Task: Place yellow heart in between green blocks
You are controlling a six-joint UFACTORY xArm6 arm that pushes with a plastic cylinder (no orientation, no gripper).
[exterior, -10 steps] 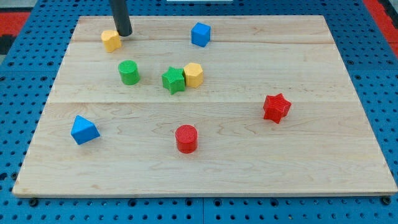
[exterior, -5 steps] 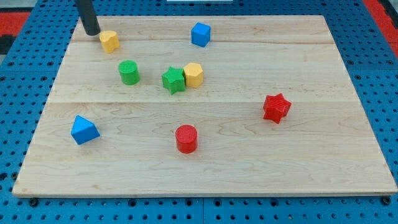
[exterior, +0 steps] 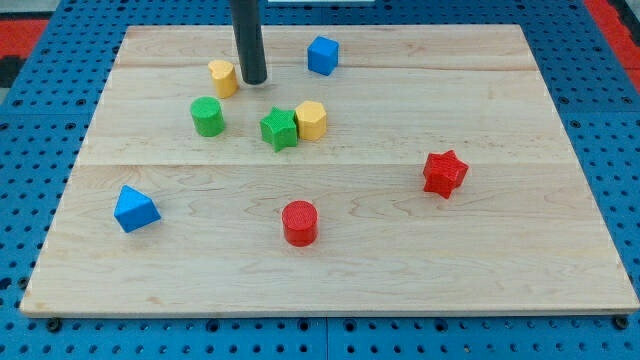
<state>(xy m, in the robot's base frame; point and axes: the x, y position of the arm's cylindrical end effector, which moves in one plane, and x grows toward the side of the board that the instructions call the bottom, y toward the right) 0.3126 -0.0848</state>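
Observation:
The yellow heart [exterior: 223, 77] lies near the view's top left, just above and to the right of the green cylinder [exterior: 208, 117]. The green star [exterior: 279, 129] sits to the right of the cylinder and touches a yellow hexagon block [exterior: 311, 121] on its right. My tip [exterior: 254, 79] is on the board just right of the yellow heart, close beside it, above the gap between the two green blocks.
A blue cube [exterior: 322, 55] sits at the top, right of my tip. A red star [exterior: 444, 173] is at the right, a red cylinder [exterior: 299, 222] at the lower middle, a blue triangular block [exterior: 135, 209] at the lower left. The wooden board [exterior: 560, 250] lies on a blue pegboard.
The yellow heart has slid right and slightly down, towards the green blocks. My tip went from right of the heart to its left, and now stands right of it again.

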